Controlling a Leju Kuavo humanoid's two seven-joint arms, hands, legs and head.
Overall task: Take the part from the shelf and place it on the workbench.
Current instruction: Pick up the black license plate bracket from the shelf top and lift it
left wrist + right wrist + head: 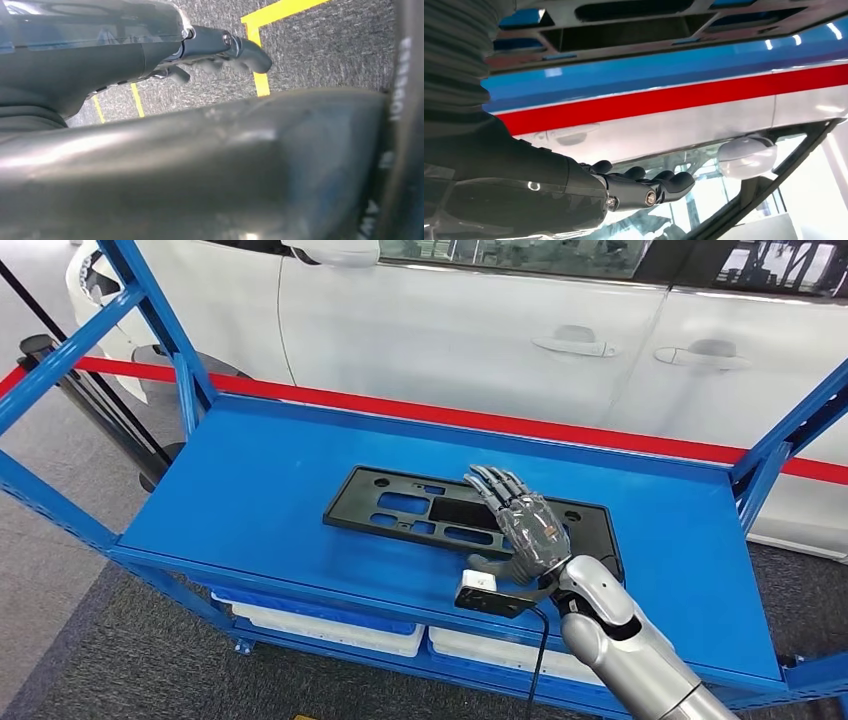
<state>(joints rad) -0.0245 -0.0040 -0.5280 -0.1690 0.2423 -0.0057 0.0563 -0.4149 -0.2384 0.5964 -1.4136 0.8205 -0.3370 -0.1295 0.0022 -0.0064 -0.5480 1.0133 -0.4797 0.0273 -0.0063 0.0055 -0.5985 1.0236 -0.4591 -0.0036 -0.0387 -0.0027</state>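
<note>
The right hand (528, 525) hovers open, fingers extended, over the black part (400, 506) lying flat on the blue shelf (250, 490), holding nothing.

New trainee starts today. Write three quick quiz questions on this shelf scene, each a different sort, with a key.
1. True or false: the right hand already grips the black part.
2. Where does the part lie? A) on the floor B) flat on the blue shelf C) on the car
3. Fill in: the left hand hangs over grey floor marked with ______ lines.

Key: 1 false, the hand hovers over the part with fingers extended; 2 B; 3 yellow.
</note>
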